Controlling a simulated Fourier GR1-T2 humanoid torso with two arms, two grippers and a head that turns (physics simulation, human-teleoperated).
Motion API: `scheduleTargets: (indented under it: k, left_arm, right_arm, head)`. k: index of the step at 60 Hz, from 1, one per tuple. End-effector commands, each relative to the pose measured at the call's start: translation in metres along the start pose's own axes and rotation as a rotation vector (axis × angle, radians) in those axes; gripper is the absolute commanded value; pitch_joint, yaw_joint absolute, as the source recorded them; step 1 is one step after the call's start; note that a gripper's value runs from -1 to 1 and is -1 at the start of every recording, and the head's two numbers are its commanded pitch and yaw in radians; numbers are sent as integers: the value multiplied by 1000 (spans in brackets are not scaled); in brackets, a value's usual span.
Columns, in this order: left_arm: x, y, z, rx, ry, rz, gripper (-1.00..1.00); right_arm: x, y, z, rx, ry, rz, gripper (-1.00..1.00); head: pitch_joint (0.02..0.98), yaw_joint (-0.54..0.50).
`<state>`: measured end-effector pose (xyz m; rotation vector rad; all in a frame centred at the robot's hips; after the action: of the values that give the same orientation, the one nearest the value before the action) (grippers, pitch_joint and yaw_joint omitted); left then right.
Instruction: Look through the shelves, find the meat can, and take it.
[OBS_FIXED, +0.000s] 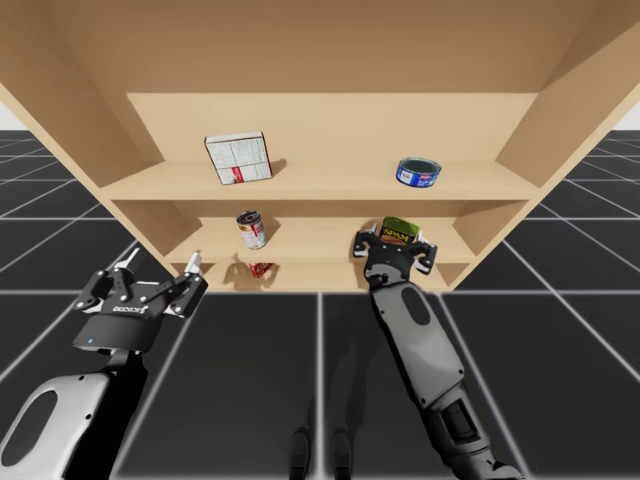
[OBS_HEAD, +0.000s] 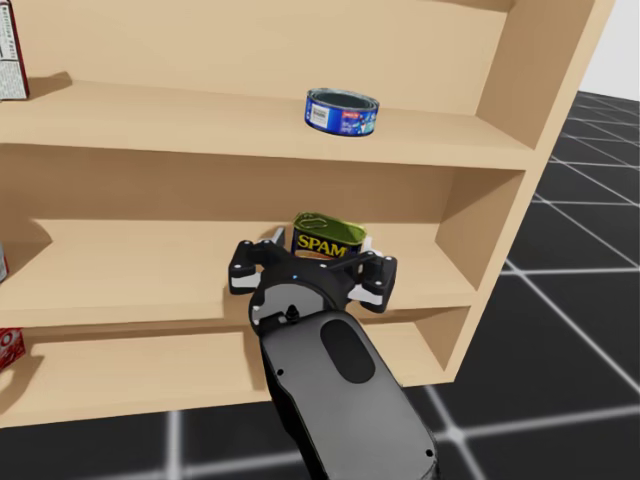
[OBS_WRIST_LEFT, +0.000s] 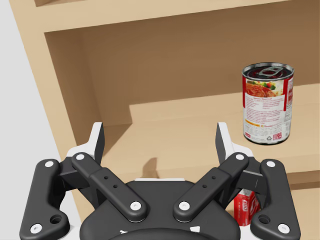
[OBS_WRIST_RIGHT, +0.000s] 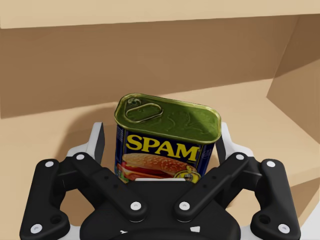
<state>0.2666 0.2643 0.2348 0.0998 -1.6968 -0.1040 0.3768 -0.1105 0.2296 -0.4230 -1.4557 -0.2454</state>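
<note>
The meat can (OBS_WRIST_RIGHT: 167, 142) is a blue rectangular tin with a green-gold lid. It stands upright on the middle shelf (OBS_FIXED: 320, 250), also seen as the meat can (OBS_FIXED: 397, 231) (OBS_HEAD: 325, 238). My right gripper (OBS_WRIST_RIGHT: 161, 137) (OBS_FIXED: 396, 243) (OBS_HEAD: 320, 245) is open, its fingers (OBS_WRIST_RIGHT: 98, 142) on either side of the can, with a small gap on one side. My left gripper (OBS_FIXED: 162, 262) (OBS_WRIST_LEFT: 160, 135) is open and holds nothing. It hovers in front of the shelf unit's left end, well left of the meat can.
A red soup can (OBS_FIXED: 251, 229) (OBS_WRIST_LEFT: 267, 102) stands on the middle shelf to the left. A flat blue can (OBS_FIXED: 418, 172) (OBS_HEAD: 342, 111) and a white-and-red box (OBS_FIXED: 238, 157) sit on the upper shelf. A small red item (OBS_FIXED: 260, 268) lies on the lowest shelf.
</note>
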Motion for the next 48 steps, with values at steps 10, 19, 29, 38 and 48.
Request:
scheduleTargets:
  k: [10, 19, 29, 38, 48]
  left_arm:
    - [-1, 0, -1, -1, 1, -9, -1000]
    - [-1, 0, -1, -1, 1, -12, -1000]
    - [-1, -1, -1, 0, 0, -16, -1000]
    - [-2, -1, -1, 0, 0, -17, -1000]
    - [-2, -2, -1, -1, 0, -18, -1000]
  right_arm:
    - [-12, 5, -27, -34, 30, 38, -1000]
    - [-14, 7, -34, -38, 41, 29, -1000]
    - [-14, 7, -43, -25, 37, 11, -1000]
    - [-15, 4, -43, 5, 32, -27, 1000]
    - [-9, -7, -38, 0, 5, -32, 1000]
  head:
    - [552, -290]
    - [550, -292]
    - [548, -294]
    - [546, -297]
    - [540, -297]
